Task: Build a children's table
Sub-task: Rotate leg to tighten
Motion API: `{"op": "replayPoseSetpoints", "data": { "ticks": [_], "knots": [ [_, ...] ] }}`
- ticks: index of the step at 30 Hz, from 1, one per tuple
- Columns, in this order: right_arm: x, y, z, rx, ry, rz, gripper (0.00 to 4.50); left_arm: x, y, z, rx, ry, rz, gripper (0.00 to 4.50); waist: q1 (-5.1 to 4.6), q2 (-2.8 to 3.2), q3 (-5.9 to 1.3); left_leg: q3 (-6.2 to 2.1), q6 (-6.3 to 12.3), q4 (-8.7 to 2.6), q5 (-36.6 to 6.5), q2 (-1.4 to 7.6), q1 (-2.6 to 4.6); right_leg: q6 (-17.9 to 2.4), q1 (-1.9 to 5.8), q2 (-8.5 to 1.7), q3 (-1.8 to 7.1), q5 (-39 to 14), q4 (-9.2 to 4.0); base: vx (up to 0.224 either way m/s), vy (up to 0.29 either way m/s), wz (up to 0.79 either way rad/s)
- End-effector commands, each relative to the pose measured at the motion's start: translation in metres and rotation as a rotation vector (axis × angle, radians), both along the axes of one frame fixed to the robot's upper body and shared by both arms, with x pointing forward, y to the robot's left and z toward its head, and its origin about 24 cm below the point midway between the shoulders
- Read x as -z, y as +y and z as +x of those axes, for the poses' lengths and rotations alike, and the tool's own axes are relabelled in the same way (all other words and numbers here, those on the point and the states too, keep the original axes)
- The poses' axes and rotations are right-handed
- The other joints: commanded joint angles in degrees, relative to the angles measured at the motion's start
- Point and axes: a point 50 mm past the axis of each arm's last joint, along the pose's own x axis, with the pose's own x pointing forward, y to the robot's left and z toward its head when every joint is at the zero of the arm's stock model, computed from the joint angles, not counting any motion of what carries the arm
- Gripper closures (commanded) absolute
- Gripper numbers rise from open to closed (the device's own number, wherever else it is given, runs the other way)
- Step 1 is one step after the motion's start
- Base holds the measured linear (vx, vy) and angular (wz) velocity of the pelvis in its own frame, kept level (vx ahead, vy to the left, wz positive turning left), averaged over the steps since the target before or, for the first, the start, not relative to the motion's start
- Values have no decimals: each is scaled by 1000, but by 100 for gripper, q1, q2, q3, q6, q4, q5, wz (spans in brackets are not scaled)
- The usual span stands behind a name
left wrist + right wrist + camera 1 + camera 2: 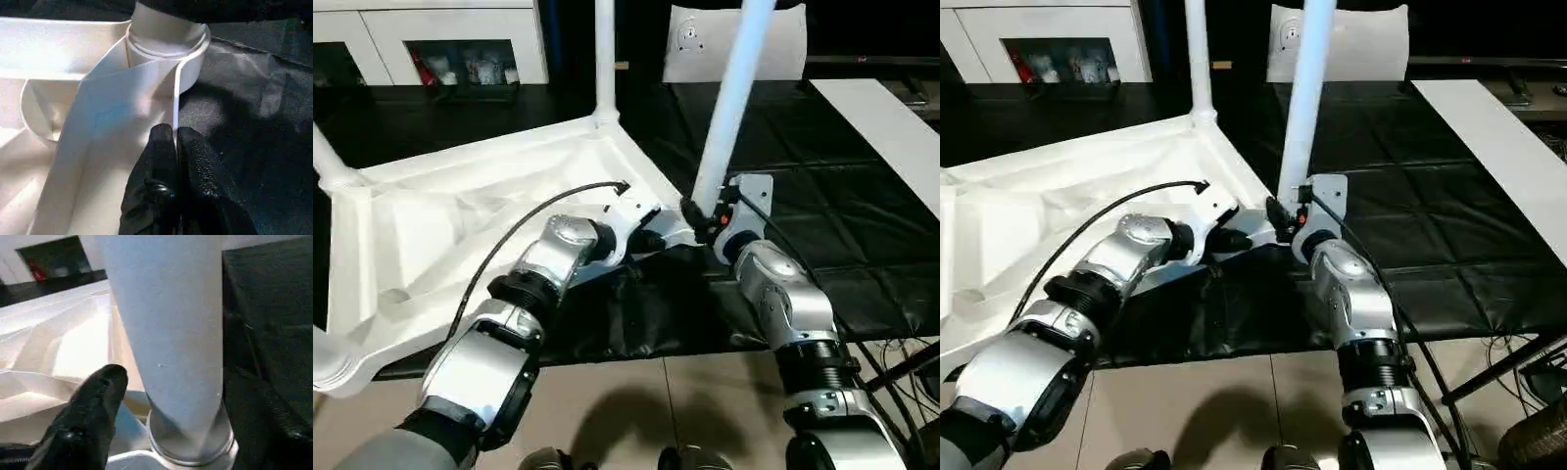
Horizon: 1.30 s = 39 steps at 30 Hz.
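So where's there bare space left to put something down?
Bare black mat lies between the near leg and the white board. It is crowded at the tabletop's near corner, where the left gripper and right gripper meet.

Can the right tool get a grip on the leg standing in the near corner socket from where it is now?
Probably yes. The right tool is already at the base of that leg, with one finger beside the tube just above the socket. Nothing sits between them; the left tool pinches the tabletop rim alongside, clear of the leg.
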Motion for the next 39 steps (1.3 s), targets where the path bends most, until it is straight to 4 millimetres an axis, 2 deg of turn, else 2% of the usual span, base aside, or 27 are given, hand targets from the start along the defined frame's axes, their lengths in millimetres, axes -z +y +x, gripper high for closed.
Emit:
{"op": "replayPoseSetpoints", "data": {
  "ticks": [1, 3, 5, 6, 8, 9, 11, 12, 13, 14, 15, 18, 22, 24, 25, 26, 27, 28, 34, 39],
  "knots": [
    [-3, 6, -6, -100, -38, 6, 94, -14, 1, 3, 48, -60, -28, 450, 66, -8, -462, -52, 445, -336, -893, 154, 76, -1356, 442, -412, 271, -691, -416, 0, 0, 0],
    [-3, 2, -9, -129, -45, 4, 88, -14, 3, 1, 84, -68, -22, 450, 67, -12, -467, -55, 446, -336, -864, 158, 72, -1371, 447, -417, 274, -631, -404, 0, 0, 0],
    [-4, -11, -22, -277, -70, -15, 61, -11, 9, -10, 273, -61, -7, 450, 104, -27, -448, -52, 477, -339, -948, 164, 88, -1336, 450, -430, 274, -799, -441, 0, 0, 0],
    [-4, -15, -26, -330, -70, -30, 49, -9, 12, -14, 320, -48, 7, 450, 135, -20, -450, -56, 554, -344, -890, 181, 73, -1302, 470, -430, 288, -696, -422, 0, 0, 0],
    [-4, -17, -28, -356, -68, -40, 40, -8, 14, -15, 338, -40, 16, 450, 145, -1, -456, -52, 532, -344, -948, 205, 111, -1390, 420, -431, 279, -686, -419, 0, 0, 0],
    [-2, -19, -33, -419, -66, -60, 40, -7, 16, -18, 391, -37, 33, 450, 159, -10, -430, -44, 500, -350, -1084, 200, 109, -1353, 417, -428, 283, -919, -446, 0, 0, 0],
    [-2, -22, -39, -516, -66, -89, 40, -5, 21, -22, 447, -17, 47, 450, 181, 11, -418, -50, 419, -362, -1242, 203, 126, -1307, 398, -441, 277, -1241, -471, 0, 0, 0],
    [-2, -24, -42, -566, -63, -93, 40, -5, 22, -24, 492, -14, 58, 450, 229, 12, -407, -50, 349, -367, -1367, 217, 159, -1217, 372, -450, 289, -1520, -512, 0, 0, 0],
    [-4, -25, -46, -627, -62, -99, 40, -5, 25, -25, 526, -5, 69, 450, 266, 28, -408, -59, 303, -378, -1374, 233, 154, -1206, 375, -455, 292, -1543, -498, 0, 0, 0],
    [-4, -25, -46, -627, -62, -99, 40, -5, 25, -25, 526, -5, 69, 450, 290, 22, -413, -59, 295, -380, -1383, 239, 158, -1204, 373, -446, 287, -1517, -499, 0, 0, 0],
    [-6, -27, -52, -727, -54, -108, 40, -6, 29, -28, 583, 18, 85, 450, 325, 0, -423, -57, 288, -379, -1351, 241, 164, -1233, 372, -447, 287, -1374, -471, 0, 0, 0],
    [-7, -29, -58, -832, -34, -117, 40, -6, 32, -32, 653, 50, 97, 450, 369, -1, -425, -53, 370, -384, -1261, 257, 131, -1280, 395, -461, 280, -1135, -426, 0, 0, 0],
    [-7, -30, -64, -921, -11, -123, 40, -6, 34, -36, 719, 69, 115, 450, 397, -2, -423, -47, 336, -374, -1290, 243, 126, -1276, 380, -488, 273, -1371, -452, 0, 0, 0],
    [-8, -30, -66, -978, 6, -121, 66, -7, 35, -38, 750, 84, 120, 450, 443, 7, -428, -51, 338, -376, -1277, 261, 132, -1245, 381, -482, 274, -1364, -448, 0, 0, 0],
    [-8, -30, -69, -1025, 22, -113, 66, -8, 36, -39, 775, 90, 124, 450, 454, -22, -430, -42, 349, -373, -1236, 258, 135, -1258, 371, -476, 274, -1289, -442, 0, 0, 0],
    [-9, -30, -69, -1028, 23, -113, 66, -8, 36, -39, 776, 90, 125, 450, 468, -20, -435, -46, 361, -368, -1226, 253, 133, -1267, 381, -473, 268, -1265, -429, 0, 0, 0],
    [-8, -30, -72, -1074, 45, -102, 94, -9, 36, -40, 804, 97, 128, 450, 476, -35, -430, -46, 373, -371, -1206, 255, 122, -1265, 381, -484, 268, -1287, -433, 0, 0, 0],
    [-8, -30, -74, -1109, 60, -98, 101, -10, 36, -41, 823, 106, 128, 450, 492, -23, -429, -48, 382, -371, -1203, 260, 125, -1263, 379, -488, 268, -1340, -437, 0, 0, 0],
    [-6, -30, -79, -1163, 93, -93, 145, -10, 37, -44, 850, 119, 136, 450, 564, -13, -422, -51, 295, -382, -1286, 274, 145, -1176, 345, -497, 273, -1606, -462, 0, 0, 0],
    [-8, -34, -79, -1184, 112, -88, 193, -10, 40, -45, 860, 121, 153, 450, 587, -16, -427, -57, 266, -387, -1289, 271, 140, -1168, 355, -494, 270, -1540, -446, 0, 0, 0]
  ]
}}
